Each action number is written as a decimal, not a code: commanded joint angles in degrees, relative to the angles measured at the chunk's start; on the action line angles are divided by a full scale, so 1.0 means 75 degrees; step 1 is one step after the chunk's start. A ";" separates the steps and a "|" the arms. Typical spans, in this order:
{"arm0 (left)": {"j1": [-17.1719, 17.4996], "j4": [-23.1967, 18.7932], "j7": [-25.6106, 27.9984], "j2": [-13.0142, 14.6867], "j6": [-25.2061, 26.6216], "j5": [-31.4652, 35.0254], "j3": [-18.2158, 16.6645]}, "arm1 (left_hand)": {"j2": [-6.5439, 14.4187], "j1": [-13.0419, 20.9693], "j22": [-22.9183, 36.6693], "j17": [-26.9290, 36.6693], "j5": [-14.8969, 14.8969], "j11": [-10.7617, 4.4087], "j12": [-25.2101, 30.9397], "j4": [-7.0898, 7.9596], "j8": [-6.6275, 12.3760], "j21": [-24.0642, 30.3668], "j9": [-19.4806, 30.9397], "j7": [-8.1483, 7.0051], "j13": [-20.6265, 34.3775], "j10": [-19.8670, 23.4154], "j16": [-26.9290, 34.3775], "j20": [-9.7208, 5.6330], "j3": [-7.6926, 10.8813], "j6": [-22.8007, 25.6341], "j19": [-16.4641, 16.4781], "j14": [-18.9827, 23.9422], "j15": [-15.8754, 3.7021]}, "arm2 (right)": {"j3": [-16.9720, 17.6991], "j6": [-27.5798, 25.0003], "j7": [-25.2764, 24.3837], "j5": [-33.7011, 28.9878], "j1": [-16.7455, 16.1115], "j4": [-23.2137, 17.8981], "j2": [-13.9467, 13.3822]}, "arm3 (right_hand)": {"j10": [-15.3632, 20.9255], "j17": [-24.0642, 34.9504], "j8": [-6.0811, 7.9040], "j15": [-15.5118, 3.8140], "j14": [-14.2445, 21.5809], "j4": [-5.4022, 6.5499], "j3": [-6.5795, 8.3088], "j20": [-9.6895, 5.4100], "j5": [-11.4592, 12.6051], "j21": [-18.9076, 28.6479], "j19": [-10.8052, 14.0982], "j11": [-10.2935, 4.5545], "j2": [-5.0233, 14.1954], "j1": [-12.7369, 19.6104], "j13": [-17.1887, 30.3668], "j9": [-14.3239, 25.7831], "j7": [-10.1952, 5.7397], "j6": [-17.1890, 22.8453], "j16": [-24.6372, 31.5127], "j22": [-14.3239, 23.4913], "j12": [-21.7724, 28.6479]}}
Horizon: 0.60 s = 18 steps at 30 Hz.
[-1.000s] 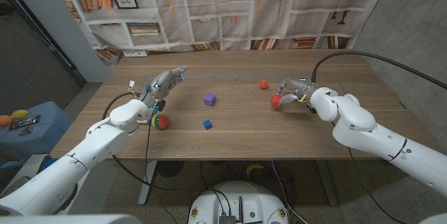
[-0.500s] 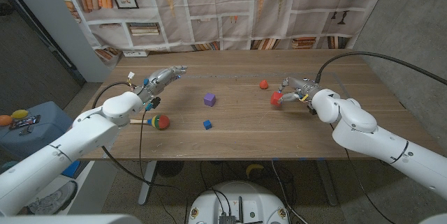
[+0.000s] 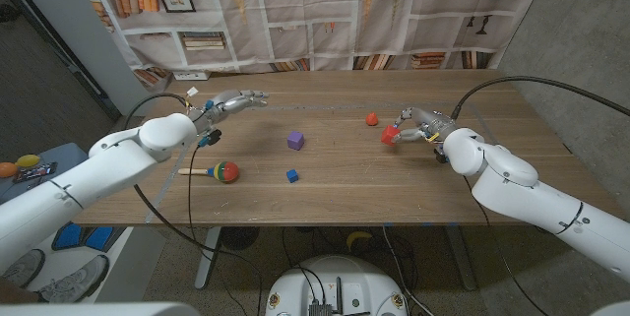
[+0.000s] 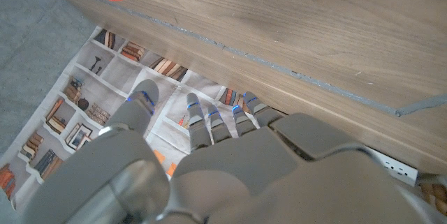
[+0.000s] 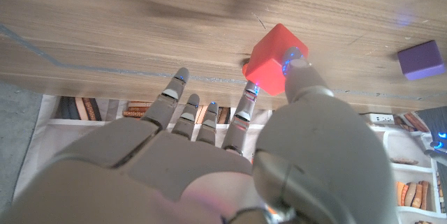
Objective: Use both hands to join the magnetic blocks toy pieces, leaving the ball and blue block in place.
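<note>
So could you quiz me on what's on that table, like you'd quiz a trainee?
1. True or false: the right hand holds the red block.
2. Which block lies nearer the ball? A) purple block B) blue block
3. Fill in: the left hand holds ____.

Key: 1 true, pinched between thumb and finger in the right wrist view. 2 B. 3 nothing, its fingers are spread above the table.
</note>
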 commanded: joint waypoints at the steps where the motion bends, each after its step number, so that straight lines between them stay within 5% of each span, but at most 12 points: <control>1: -0.0848 -0.0572 -0.0872 0.0631 0.0897 0.1393 0.0585 | -0.0058 0.0151 0.0012 0.0012 0.0043 -0.0070 -0.0040 -0.0021 0.0073 0.0002 0.0040 -0.0028 0.0026 -0.0090 -0.0033 -0.0065 -0.0047 0.0174 -0.0027 -0.0079 -0.0447 | 0.0113 -0.0034 -0.0804 0.0886 -0.0120 -0.0022 -0.0035 | 0.0092 0.0014 0.0467 -0.0015 0.0003 -0.0001 -0.0024 -0.0029 0.0023 0.0005 0.0040 0.0019 0.0040 0.0093 0.0005 0.0242 -0.0348 0.0798 0.0048 0.0021 -0.0007; 6: -0.1024 -0.0742 -0.1084 0.0748 0.1017 0.1921 0.0735 | -0.0302 0.0395 0.0005 0.0017 0.0084 -0.0238 -0.0028 -0.0031 0.0103 0.0021 0.0040 -0.0159 0.0027 -0.0109 0.0003 -0.0167 -0.0077 0.0328 -0.0024 -0.0100 -0.0522 | 0.0121 -0.0031 -0.1109 0.1106 -0.0181 -0.0046 -0.0063 | 0.0081 0.0018 0.0474 -0.0020 0.0000 0.0000 -0.0028 -0.0046 0.0021 0.0008 0.0050 0.0031 0.0050 0.0104 0.0004 0.0245 -0.0348 0.0806 0.0048 0.0021 -0.0017; 18: -0.1557 -0.1101 -0.1683 0.0812 0.1221 0.3894 0.1296 | -0.0757 0.0937 0.0009 0.0026 0.0086 -0.0129 -0.0118 0.0004 -0.0045 -0.0015 0.0036 -0.0191 0.0031 -0.0636 -0.0043 -0.0127 -0.0160 0.0063 -0.0293 -0.0614 -0.0336 | 0.0171 -0.0041 -0.1663 0.1567 -0.0310 -0.0136 -0.0127 | 0.0093 0.0026 0.0485 -0.0002 -0.0002 0.0001 -0.0044 -0.0025 0.0016 0.0012 0.0063 0.0038 0.0066 0.0122 0.0002 0.0251 -0.0348 0.0815 0.0049 0.0022 -0.0026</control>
